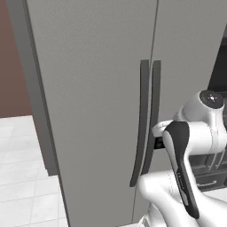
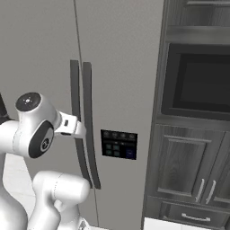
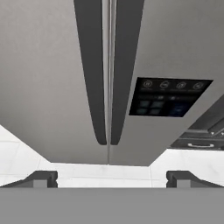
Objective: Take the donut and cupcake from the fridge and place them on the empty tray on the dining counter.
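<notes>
The tall grey fridge (image 1: 97, 88) (image 2: 121, 67) (image 3: 48, 78) stands with both doors shut. Its two long dark curved handles (image 1: 141, 124) (image 2: 76, 126) (image 3: 92, 74) run side by side along the door seam. My gripper (image 1: 158, 142) (image 2: 81, 130) (image 3: 111, 177) is close in front of the handles at about mid-height. It is open, with its tips wide apart and nothing between them. The hand view looks straight at the seam and the lower ends of the handles. The donut and cupcake are hidden behind the shut doors. The tray and dining counter are out of view.
A dark control panel (image 2: 119, 144) (image 3: 168, 97) sits on the right fridge door. Dark wood cabinets with a built-in oven (image 2: 197, 81) and drawers (image 2: 188, 215) stand directly to the fridge's right. White tiled floor (image 1: 22, 177) and a reddish-brown wall (image 1: 11, 66) lie to its left.
</notes>
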{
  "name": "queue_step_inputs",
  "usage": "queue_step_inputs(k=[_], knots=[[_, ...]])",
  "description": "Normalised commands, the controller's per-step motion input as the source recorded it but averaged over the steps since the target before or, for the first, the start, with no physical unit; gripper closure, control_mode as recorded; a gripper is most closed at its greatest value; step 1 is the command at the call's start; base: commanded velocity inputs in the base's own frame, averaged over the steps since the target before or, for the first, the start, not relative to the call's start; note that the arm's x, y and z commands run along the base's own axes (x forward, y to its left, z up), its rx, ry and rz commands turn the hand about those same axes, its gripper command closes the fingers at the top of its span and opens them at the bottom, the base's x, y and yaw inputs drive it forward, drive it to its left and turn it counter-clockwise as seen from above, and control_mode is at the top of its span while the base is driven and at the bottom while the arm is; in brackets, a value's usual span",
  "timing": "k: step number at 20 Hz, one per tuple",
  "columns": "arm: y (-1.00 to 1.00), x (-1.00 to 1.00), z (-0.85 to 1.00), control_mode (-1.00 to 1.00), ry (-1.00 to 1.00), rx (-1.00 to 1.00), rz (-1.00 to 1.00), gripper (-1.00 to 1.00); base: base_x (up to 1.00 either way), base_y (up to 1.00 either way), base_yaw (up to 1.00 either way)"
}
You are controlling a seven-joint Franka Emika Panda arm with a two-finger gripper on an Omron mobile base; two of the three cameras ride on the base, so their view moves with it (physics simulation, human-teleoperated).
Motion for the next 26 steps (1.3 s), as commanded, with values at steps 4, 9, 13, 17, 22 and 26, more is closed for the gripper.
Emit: queue_step_inputs(k=[4,9,13,17,22,26], knots=[[0.00,-0.33,-0.19,-1.00,0.00,0.00,0.00,-1.00,0.00,0.00,0.00],[0.00,-0.45,-0.24,-1.00,0.00,0.00,0.00,-1.00,0.00,0.00,0.00],[0.00,-0.34,-0.26,-1.00,-0.03,0.00,0.00,-1.00,0.00,0.00,0.00],[0.00,-0.34,-0.25,-1.00,-0.08,0.00,0.00,-1.00,0.00,0.00,0.00],[0.00,-0.16,-0.21,-1.00,-0.02,0.00,0.00,-1.00,0.00,0.00,0.00],[0.00,-0.09,-0.09,1.00,-0.01,0.00,0.00,-1.00,-0.16,0.00,0.00]])
